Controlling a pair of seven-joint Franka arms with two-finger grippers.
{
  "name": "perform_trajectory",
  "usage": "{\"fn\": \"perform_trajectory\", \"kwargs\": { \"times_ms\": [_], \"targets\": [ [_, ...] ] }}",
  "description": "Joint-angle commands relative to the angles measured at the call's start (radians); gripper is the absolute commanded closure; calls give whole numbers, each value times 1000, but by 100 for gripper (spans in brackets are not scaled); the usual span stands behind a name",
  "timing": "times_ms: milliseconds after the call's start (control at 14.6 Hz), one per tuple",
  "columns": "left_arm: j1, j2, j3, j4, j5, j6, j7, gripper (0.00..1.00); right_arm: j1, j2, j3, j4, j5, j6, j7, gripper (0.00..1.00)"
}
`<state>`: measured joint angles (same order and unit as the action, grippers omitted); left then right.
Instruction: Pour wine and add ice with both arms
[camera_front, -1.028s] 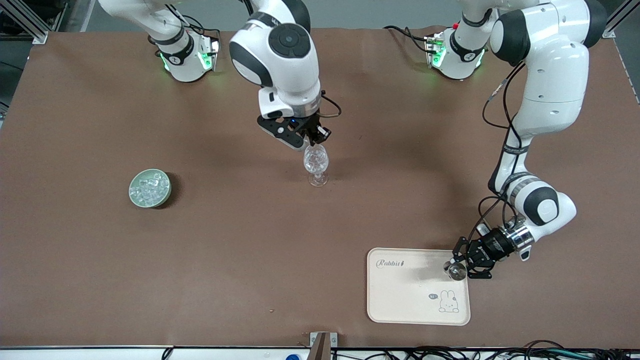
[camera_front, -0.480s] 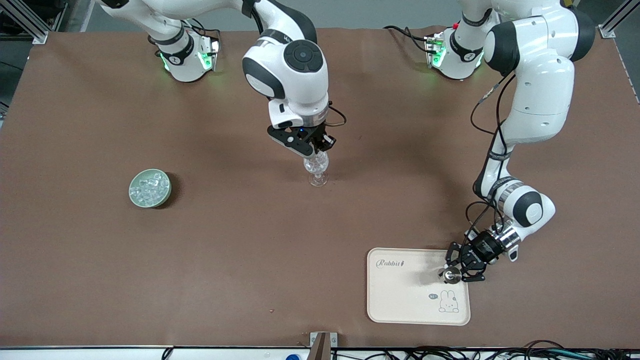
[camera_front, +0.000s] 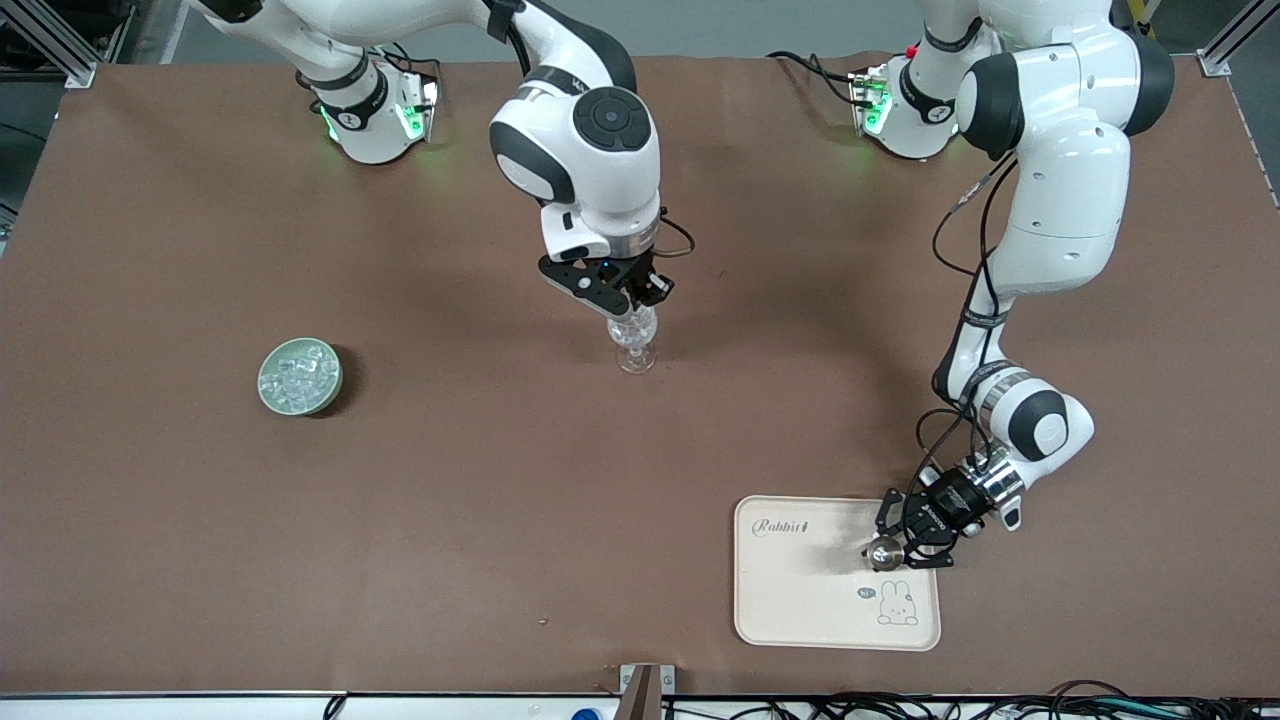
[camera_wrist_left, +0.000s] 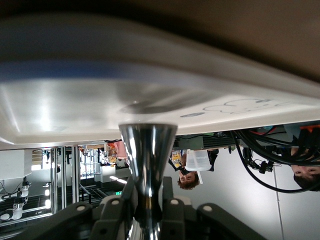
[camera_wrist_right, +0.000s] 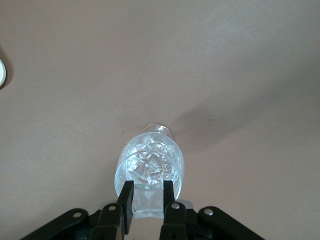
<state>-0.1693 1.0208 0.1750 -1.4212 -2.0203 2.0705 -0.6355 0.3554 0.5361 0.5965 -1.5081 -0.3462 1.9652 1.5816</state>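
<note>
- I see the right gripper (camera_front: 633, 303) over the rim of a cut-glass goblet (camera_front: 634, 343) standing mid-tabletop (camera_front: 500, 480); its fingers (camera_wrist_right: 127, 200) are clamped on an ice cube (camera_wrist_right: 148, 201) just above the glass, which already contains ice.
- I see the left gripper (camera_front: 893, 545) over the cream tray (camera_front: 800, 600) at the left arm's end, fingers closed on the stem of a shiny metal cup (camera_wrist_left: 147, 150), which is still a little above the tray.
- The remaining ice (camera_front: 297, 372) sits heaped in a pale green bowl (camera_front: 329, 392) toward the right arm's end of the tabletop.
</note>
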Motion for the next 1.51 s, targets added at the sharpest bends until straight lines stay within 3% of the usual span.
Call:
{"fn": "perform_trajectory", "kwargs": {
  "times_ms": [0, 411, 685, 1028, 1097, 1234, 1439],
  "targets": [
    [-4, 9, -5, 18, -28, 10, 23, 0, 5, 19, 5, 23, -28, 9, 21, 79],
    [7, -24, -3, -19, -14, 3, 8, 0, 5, 32, 5, 26, -27, 14, 20, 65],
    [5, -65, 3, -111, -9, 5, 8, 0, 2, 32, 5, 26, -27, 14, 21, 44],
    [17, -143, 17, -179, 196, 0, -61, 0, -3, 32, 5, 35, -25, 11, 14, 39],
    [17, -156, 30, -185, 242, -7, -75, 0, -7, 28, 6, 42, -22, 3, 14, 34],
    [17, -175, 70, -185, 334, -59, -134, 0, -10, 1, 6, 52, -22, -8, 17, 0],
    [14, -221, 127, -168, 556, -95, -225, 0, -52, -83, 5, 49, -46, -96, -3, 0]
  ]
}}
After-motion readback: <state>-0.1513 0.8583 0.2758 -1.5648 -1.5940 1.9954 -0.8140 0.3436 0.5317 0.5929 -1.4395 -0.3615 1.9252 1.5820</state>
